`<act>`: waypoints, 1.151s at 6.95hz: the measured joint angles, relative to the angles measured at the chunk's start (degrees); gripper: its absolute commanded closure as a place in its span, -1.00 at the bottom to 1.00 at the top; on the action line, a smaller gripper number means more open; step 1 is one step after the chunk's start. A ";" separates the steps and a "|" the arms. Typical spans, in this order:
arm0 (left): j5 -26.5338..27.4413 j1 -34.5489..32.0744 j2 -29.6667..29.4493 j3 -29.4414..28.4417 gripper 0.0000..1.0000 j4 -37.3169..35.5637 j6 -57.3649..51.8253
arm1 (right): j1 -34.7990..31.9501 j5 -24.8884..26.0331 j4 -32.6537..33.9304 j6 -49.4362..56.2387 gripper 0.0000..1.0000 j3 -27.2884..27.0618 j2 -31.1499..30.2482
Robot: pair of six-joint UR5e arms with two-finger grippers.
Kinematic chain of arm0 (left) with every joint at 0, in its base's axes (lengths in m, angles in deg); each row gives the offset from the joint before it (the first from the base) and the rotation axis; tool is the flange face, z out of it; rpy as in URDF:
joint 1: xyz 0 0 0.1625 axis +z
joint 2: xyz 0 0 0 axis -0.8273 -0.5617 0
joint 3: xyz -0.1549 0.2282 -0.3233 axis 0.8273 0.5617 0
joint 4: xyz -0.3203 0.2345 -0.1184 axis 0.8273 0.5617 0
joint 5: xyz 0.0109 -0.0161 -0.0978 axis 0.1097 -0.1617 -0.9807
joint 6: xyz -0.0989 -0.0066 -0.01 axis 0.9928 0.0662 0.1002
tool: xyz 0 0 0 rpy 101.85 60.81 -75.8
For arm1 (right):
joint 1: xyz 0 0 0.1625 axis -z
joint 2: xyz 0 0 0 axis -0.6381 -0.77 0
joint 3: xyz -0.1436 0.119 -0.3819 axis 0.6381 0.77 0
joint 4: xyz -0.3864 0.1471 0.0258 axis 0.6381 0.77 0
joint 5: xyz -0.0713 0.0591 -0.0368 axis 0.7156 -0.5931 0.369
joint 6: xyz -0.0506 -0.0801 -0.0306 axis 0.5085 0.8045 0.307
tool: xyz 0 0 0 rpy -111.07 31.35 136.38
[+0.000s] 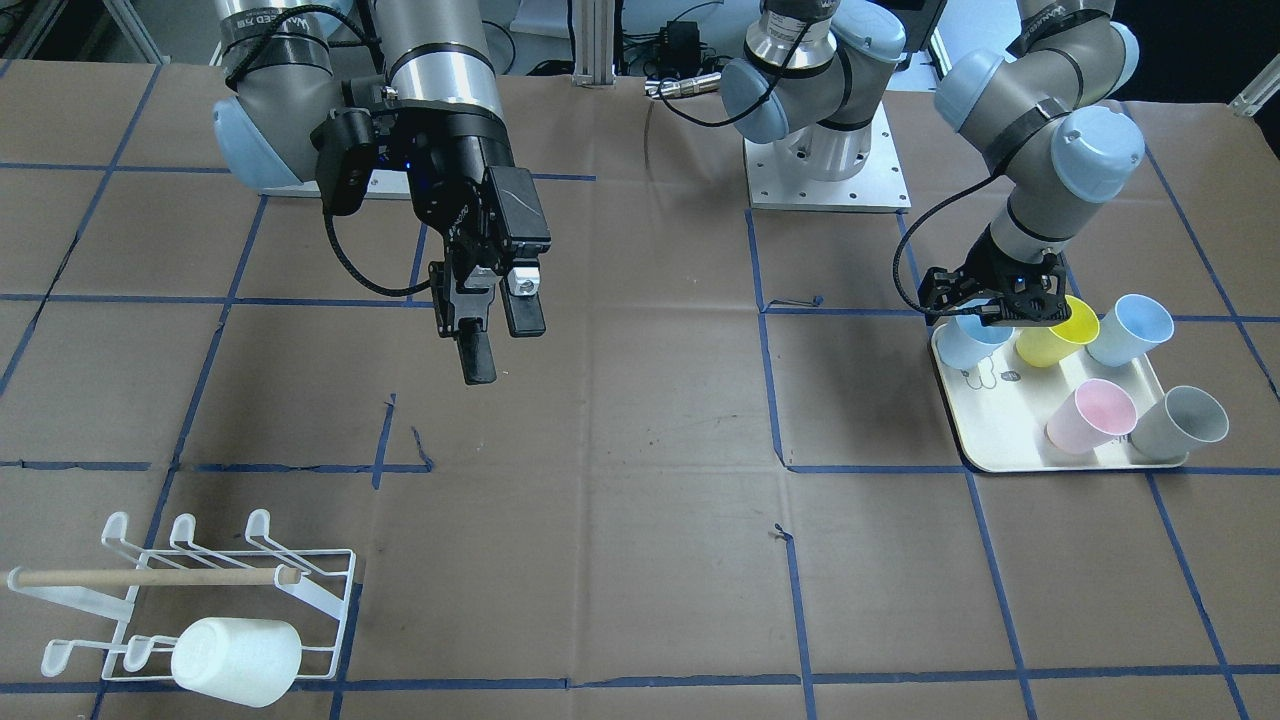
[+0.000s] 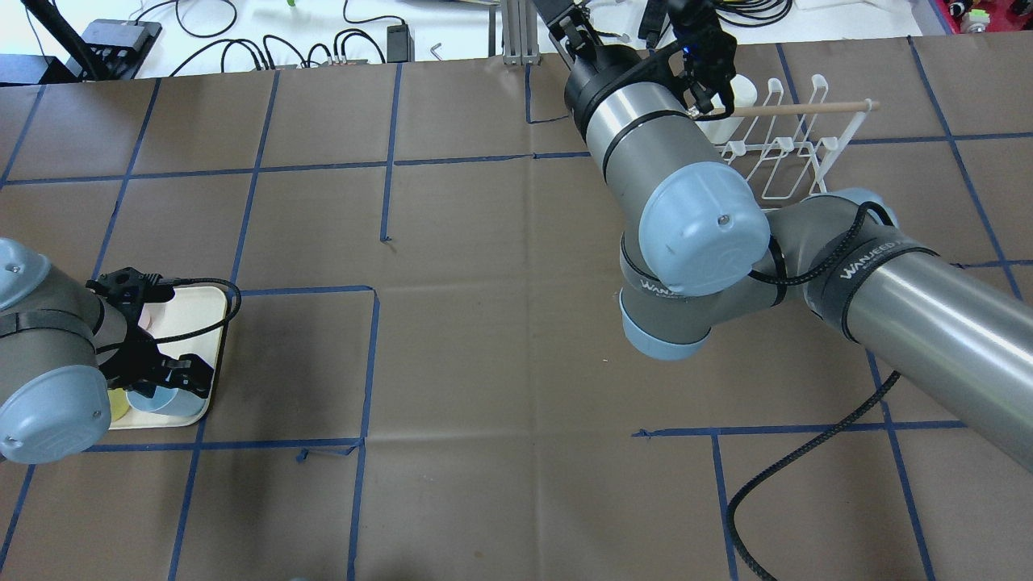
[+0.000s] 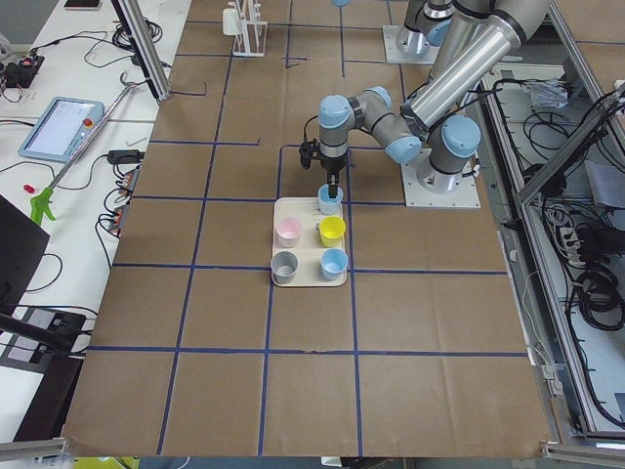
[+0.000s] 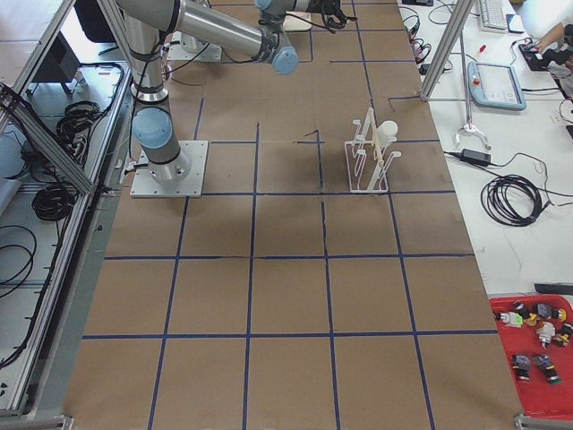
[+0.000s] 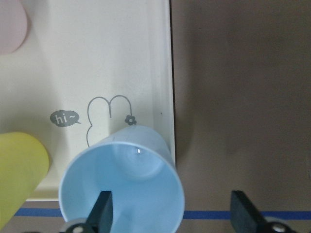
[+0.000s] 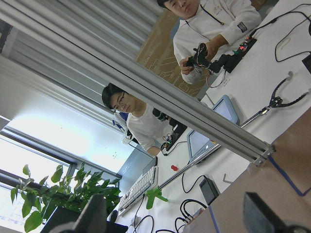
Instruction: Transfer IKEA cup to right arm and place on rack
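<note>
On the tray point(image 1: 1000, 440), left gripper point(image 5: 170, 212) straddles one wall of the blue cup point(image 5: 121, 194), fingers apart. Cup is likely light, stiff, slick plastic, so pinch at the rim. Right gripper point(image 1: 500, 345) spread, empty.

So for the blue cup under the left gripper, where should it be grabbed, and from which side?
By the rim wall, from straight above. The blue cup stands upright, mouth up, at the tray's corner. The open left gripper has one finger over the mouth, one outside, away from the yellow cup, where there seems room.
</note>
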 measured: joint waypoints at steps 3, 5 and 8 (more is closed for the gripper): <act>-0.06 0.16 0.46 -0.35 1.00 0.30 -0.02 | -0.01 0.37 0.06 -14.03 -1.00 -0.27 0.45; -0.22 0.18 1.59 -2.47 1.00 2.87 -0.05 | 0.05 0.48 -0.28 -14.38 -1.00 -0.28 1.34; -3.76 -1.06 4.90 -15.95 1.00 22.81 0.06 | 0.29 0.50 -0.13 -14.37 -1.00 0.88 2.01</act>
